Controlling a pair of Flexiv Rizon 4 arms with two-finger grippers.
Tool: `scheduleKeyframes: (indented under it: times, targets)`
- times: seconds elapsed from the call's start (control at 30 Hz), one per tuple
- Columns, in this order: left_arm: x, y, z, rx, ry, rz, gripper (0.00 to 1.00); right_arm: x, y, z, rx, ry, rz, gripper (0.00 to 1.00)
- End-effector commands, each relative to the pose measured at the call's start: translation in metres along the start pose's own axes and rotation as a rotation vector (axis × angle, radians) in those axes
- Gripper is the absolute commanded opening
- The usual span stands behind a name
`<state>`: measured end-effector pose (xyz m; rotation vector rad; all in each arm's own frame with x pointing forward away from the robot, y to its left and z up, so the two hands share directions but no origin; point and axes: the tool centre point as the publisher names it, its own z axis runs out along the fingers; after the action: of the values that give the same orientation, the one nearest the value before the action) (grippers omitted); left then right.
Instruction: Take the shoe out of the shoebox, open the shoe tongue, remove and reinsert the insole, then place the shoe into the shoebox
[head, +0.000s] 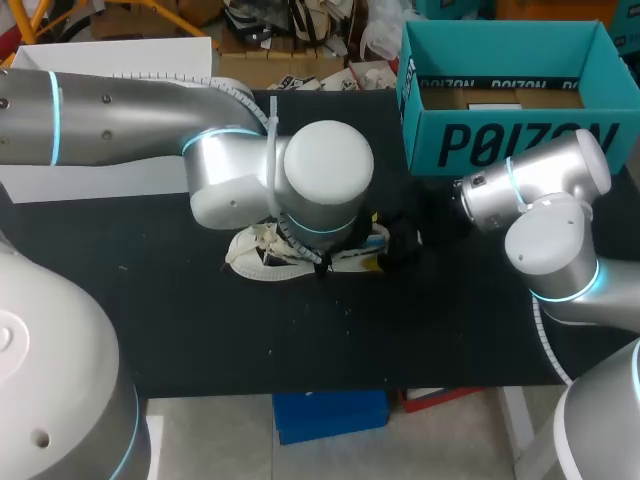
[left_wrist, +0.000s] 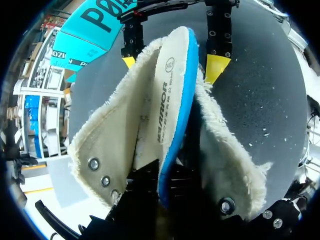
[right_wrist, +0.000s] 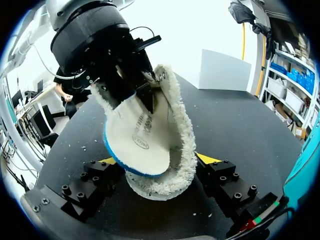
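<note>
A black table (head: 200, 340) carries small white flecks (head: 268, 350) scattered across its bare surface.

A matte black tabletop (head: 200, 320) stretches beneath the right gripper (right_wrist: 157, 160) and well ahead of it, evenly lit, with a soft grey sheen. Small pale crumbs (right_wrist: 85, 146) and bits of fluff speckle it beside that gripper and on the bare stretch near it.
</note>
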<state>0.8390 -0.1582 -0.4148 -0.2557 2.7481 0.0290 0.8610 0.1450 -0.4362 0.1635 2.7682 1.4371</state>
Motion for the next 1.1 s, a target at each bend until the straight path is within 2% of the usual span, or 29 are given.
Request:
scheduleKeyframes:
  times: [0.03,0.33,0.53,0.73,0.83,0.87,0.9,0.93,1.0,1.1]
  targets:
    - [-0.003,0.007,-0.017,0.014,0.020,0.007,0.00,-0.003,-0.002,0.001,0.003,-0.001,0.002,0.00]
    - [-0.011,0.007,-0.038,0.083,0.106,-0.025,0.00,-0.003,-0.002,0.001,0.003,-0.001,0.002,0.00]
    - [-0.010,0.004,-0.045,0.108,0.131,-0.020,0.00,-0.003,-0.002,0.001,0.003,-0.001,0.002,0.00]
    - [-0.004,-0.003,-0.043,0.140,0.168,0.013,0.00,-0.003,-0.002,0.001,0.003,-0.001,0.002,0.00]
    - [-0.004,-0.011,-0.036,0.183,0.275,0.061,0.00,-0.003,-0.002,0.001,0.003,-0.001,0.002,0.00]
    - [-0.005,-0.014,-0.034,0.197,0.310,0.078,0.05,-0.003,-0.002,0.001,0.003,-0.001,0.002,0.00]
    - [-0.005,-0.018,-0.031,0.196,0.327,0.091,0.22,-0.003,-0.002,0.001,0.003,-0.001,0.002,0.00]
    - [-0.005,-0.020,-0.030,0.191,0.336,0.097,0.27,-0.003,-0.002,0.001,0.003,-0.001,0.002,0.00]
    - [-0.006,-0.025,-0.028,0.212,0.373,0.116,0.27,-0.003,-0.002,0.001,0.003,-0.001,0.002,0.00]
    - [-0.010,-0.030,-0.027,0.222,0.381,0.123,0.35,-0.003,-0.002,0.001,0.003,-0.001,0.002,0.00]
